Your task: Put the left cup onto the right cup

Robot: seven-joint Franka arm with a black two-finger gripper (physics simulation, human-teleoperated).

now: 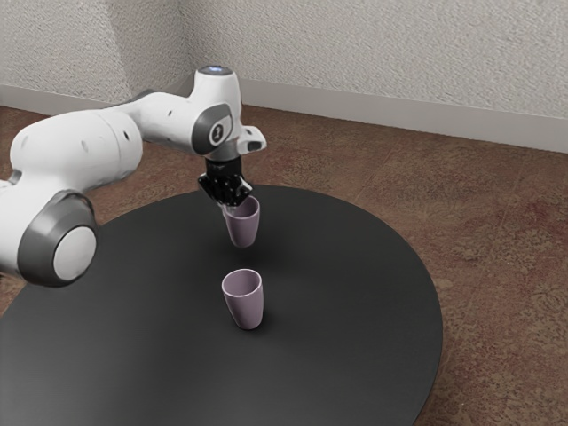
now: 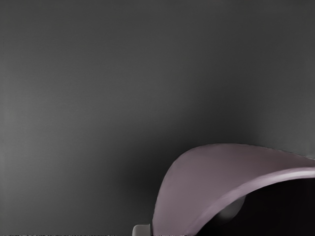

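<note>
As the gripper (image 1: 232,206) pinches 1 cup (image 1: 243,227) by its rim, lifted off the table (image 1: 355,293), pickup appears done. Remaining: carry it over the other cup (image 1: 243,300), standing nearer, and stack.

- Standing upright on the round table (image 1: 355,337), near its middle: near cup (image 1: 242,298).
- Behind it and almost in line: far cup (image 1: 241,224), also upright, with bare table between the two.
- Directly above the far cup, fingers on its rim from two sides: gripper (image 1: 232,204), reaching in from the exterior view's left.
- Seemingly raised just off the tabletop, though hard to tell from this angle.
- In the wrist view, close under the hand: far cup's rim, tabletop beyond.
</note>
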